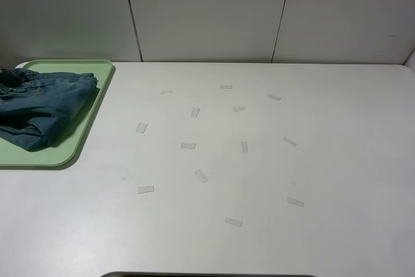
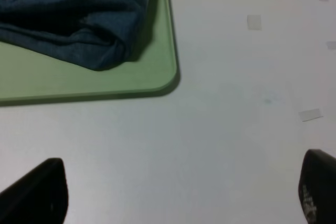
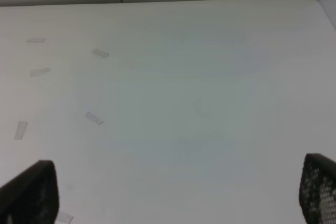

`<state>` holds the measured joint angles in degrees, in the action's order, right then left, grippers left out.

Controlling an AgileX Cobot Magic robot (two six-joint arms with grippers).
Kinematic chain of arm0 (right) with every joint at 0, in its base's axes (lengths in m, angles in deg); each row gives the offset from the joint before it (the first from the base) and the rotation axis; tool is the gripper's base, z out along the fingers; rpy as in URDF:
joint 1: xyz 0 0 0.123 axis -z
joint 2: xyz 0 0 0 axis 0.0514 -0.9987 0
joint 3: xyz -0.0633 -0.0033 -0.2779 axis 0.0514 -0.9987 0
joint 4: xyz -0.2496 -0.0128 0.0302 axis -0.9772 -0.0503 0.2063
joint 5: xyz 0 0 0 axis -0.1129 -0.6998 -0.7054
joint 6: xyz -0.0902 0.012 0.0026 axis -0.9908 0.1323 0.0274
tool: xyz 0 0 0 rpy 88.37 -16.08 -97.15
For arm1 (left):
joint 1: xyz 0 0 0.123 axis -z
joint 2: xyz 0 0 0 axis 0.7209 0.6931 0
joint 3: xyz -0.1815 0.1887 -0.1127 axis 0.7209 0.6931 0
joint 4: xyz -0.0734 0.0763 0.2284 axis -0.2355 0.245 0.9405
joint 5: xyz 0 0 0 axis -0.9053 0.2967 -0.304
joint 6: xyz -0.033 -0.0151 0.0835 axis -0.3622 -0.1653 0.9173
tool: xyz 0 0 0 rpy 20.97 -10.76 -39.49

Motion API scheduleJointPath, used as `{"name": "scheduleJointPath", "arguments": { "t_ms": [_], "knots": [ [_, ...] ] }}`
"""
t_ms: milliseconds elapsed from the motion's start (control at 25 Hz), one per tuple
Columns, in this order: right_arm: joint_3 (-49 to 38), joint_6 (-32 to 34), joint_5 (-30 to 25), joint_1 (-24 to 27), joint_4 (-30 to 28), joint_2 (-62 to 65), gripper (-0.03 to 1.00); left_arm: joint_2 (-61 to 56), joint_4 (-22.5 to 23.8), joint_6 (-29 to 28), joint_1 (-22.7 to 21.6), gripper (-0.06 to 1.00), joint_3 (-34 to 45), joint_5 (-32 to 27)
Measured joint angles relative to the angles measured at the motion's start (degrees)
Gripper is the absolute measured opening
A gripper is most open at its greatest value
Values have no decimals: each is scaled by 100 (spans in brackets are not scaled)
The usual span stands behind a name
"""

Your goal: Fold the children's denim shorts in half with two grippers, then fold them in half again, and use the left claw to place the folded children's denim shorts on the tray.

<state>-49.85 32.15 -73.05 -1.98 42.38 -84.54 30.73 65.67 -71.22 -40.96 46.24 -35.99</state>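
Both tools open; folded shorts (image 1: 42,108) on tray (image 1: 84,135).

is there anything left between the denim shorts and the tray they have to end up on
Nothing visible stands between them: the folded denim shorts already lie on the pale-green tray. The left hand is open over bare table beside the tray, apart from the shorts.

Folded denim shorts (image 1: 42,105) (bunched) on tray (image 1: 78,141)
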Motion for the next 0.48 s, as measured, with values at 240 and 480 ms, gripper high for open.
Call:
{"name": "scheduleJointPath", "arguments": {
  "t_ms": [240,480],
  "knots": [
    [0,0,0,0,0,0,69,0,0,0,0,87,0,0],
    [0,0,0,0,0,0,69,0,0,0,0,87,0,0]
  ]
}}
